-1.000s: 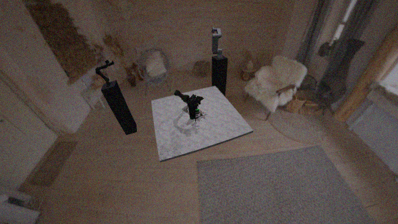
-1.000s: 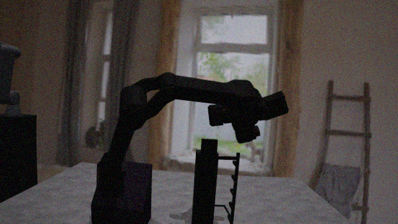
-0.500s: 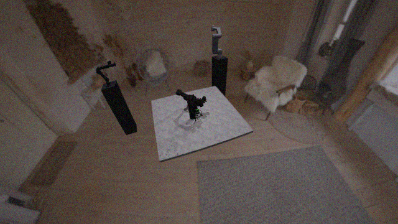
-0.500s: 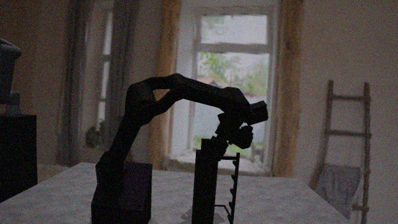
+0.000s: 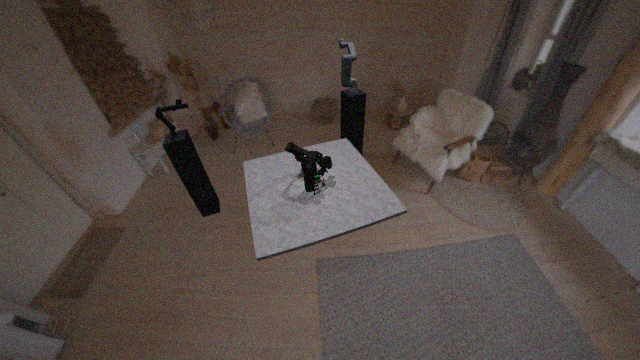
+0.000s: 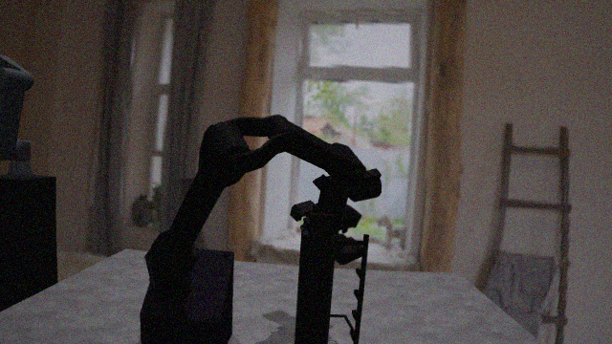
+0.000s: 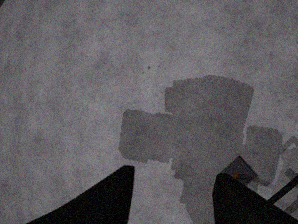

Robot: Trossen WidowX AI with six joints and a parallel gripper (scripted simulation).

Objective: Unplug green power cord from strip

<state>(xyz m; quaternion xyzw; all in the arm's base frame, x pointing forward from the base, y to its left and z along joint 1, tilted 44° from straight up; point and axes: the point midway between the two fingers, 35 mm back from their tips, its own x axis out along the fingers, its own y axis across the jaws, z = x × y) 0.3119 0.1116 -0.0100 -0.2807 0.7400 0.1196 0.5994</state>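
Note:
A tall dark upright block, which looks like the power strip's stand, stands on the table. A small bright green spot shows beside it in the top view; plug and cord cannot be told apart. My gripper points down at the table, its fingers partly apart with nothing between them. In the exterior view the hand is by the top of the block, too dark to make out the fingertips. A small dark square thing is partly hidden by the right finger in the wrist view.
A thin dark toothed rack stands just right of the block, with a thin bar low between them. A dark purple box is by the arm's base. Black pedestals stand off the table.

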